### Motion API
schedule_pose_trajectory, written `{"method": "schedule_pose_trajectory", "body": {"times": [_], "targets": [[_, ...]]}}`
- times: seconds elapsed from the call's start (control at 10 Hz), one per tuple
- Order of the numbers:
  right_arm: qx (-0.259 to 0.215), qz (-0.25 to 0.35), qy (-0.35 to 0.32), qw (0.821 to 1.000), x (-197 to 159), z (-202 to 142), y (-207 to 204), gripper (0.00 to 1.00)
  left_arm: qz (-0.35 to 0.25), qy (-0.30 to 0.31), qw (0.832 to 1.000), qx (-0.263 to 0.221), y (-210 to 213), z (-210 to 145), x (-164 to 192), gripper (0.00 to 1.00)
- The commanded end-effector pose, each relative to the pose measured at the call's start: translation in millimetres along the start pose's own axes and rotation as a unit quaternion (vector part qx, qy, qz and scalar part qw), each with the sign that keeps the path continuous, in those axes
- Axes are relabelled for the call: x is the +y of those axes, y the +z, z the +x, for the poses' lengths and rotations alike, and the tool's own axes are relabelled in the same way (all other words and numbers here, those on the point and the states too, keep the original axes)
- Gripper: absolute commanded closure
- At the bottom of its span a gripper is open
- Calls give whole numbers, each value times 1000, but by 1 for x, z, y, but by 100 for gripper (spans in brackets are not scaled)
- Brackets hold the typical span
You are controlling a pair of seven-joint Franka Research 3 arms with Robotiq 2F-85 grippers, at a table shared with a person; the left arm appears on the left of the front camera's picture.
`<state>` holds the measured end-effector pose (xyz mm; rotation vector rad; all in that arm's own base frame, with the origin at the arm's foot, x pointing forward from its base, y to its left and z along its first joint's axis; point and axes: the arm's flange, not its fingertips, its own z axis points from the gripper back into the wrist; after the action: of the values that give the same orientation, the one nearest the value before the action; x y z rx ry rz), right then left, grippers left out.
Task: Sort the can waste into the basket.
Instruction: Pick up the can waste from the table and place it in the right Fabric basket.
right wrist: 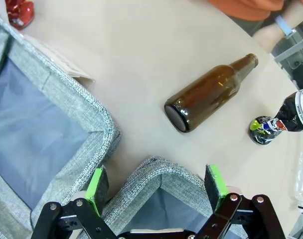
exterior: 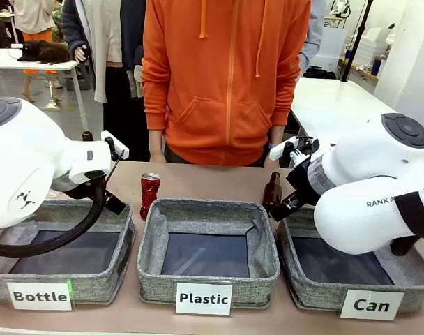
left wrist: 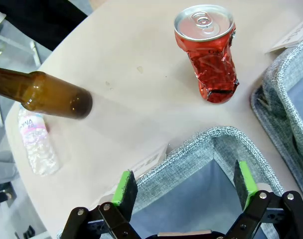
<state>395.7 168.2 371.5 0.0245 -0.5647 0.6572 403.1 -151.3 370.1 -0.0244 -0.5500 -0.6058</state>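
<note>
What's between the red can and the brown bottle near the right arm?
Nothing; the front view shows bare table between the red can and that bottle, just beyond the Plastic basket.

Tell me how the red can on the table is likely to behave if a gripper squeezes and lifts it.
The red can is already crumpled, so its thin wall would probably give further under a firm squeeze. It stands upright on a dented lower end, so a sideways push may well tip it. Its glossy skin could be somewhat slippery.
</note>
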Motion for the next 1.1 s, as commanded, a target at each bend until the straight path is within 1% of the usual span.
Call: {"method": "schedule_pose_trajectory", "body": {"times": [0.0,0.9,1.0], "targets": [[0,0,0,1000,0,0,0,0,0,0,1000,0,0,0,0,0],[0,0,0,1000,0,0,0,0,0,0,1000,0,0,0,0,0],[16,26,8,1000,-10,2,9,0,0,0,1000,0,0,0,0,0]]}}
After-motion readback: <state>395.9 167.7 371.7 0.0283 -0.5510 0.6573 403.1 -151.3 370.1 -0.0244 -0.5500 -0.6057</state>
